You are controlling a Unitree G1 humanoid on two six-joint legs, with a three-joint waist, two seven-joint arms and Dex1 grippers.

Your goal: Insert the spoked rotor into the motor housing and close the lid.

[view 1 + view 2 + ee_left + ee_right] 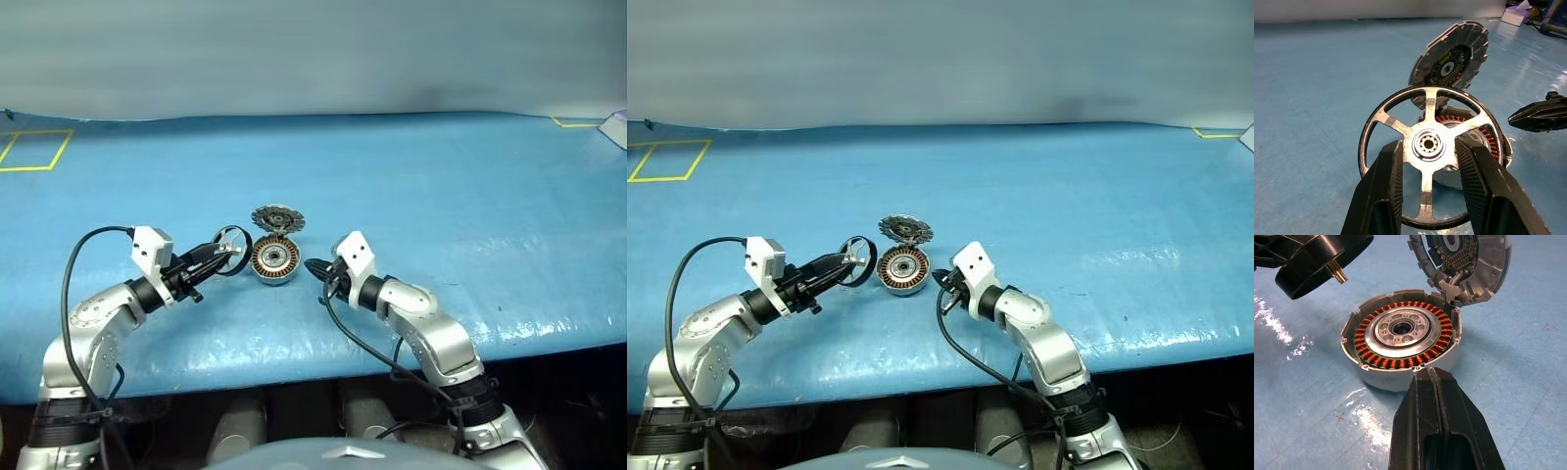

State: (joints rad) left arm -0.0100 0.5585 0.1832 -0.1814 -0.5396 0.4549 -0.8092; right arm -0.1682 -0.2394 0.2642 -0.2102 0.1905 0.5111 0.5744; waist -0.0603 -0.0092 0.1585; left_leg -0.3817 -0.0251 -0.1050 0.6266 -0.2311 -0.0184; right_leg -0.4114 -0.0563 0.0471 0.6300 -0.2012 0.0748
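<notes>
While left gripper jaws pinch rotor hub, right gripper jaws shut, empty: centre shaft over housing bore, level, lower; lid stands open.

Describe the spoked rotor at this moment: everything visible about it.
The spoked rotor is a thin dark-rimmed ring with flat, shiny silver spokes meeting at a round central hub with a small bore, open between the spokes. The left gripper holds it off the table, its black fingers clamped on either side of the hub. It hangs on edge beside the motor housing, not yet inserted.
</notes>
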